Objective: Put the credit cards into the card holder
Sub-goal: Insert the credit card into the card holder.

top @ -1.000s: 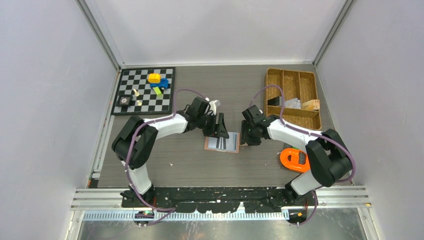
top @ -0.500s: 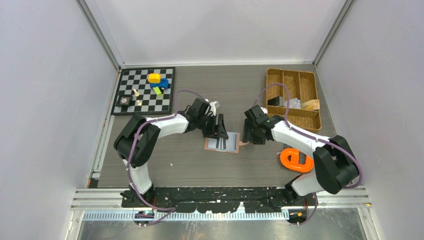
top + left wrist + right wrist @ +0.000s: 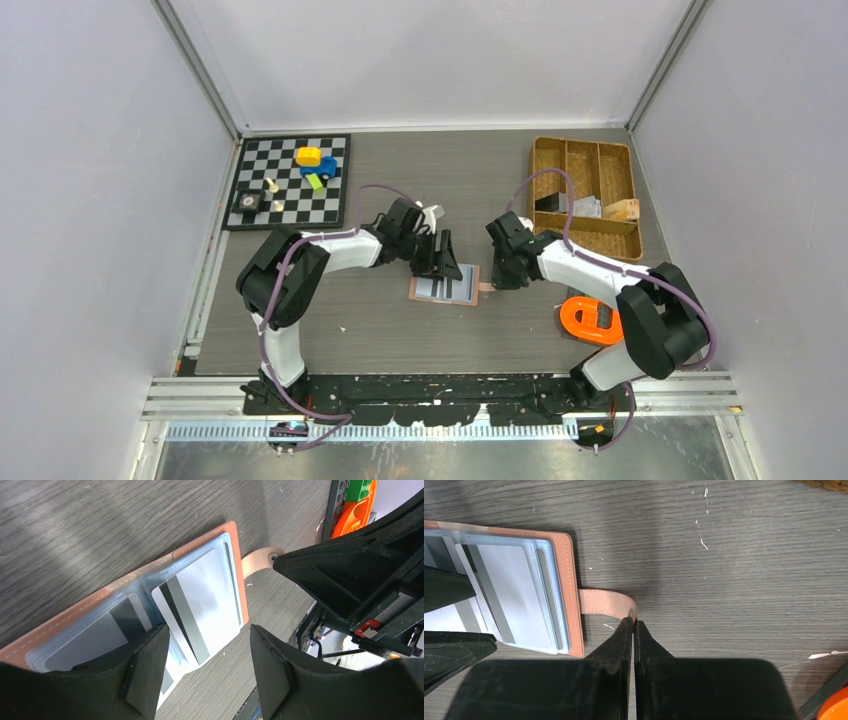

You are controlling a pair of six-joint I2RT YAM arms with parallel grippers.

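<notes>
The salmon-pink card holder lies open on the table's middle, with clear sleeves inside. Pale grey-white credit cards with dark stripes sit in the sleeves. One card's lower corner sticks out toward the left finger. My left gripper hovers open above the card holder's near edge, nothing between its fingers. The right gripper is shut, with its tips pinching the snap end of the holder's strap, which curls up slightly.
A checkerboard with small toys lies at the back left. A wicker tray with small items stands at the back right. An orange object sits beside the right arm, near the front.
The right gripper, open beside the strap before, has closed on its snap end. The left gripper has shifted slightly right over the holder and stays open.
</notes>
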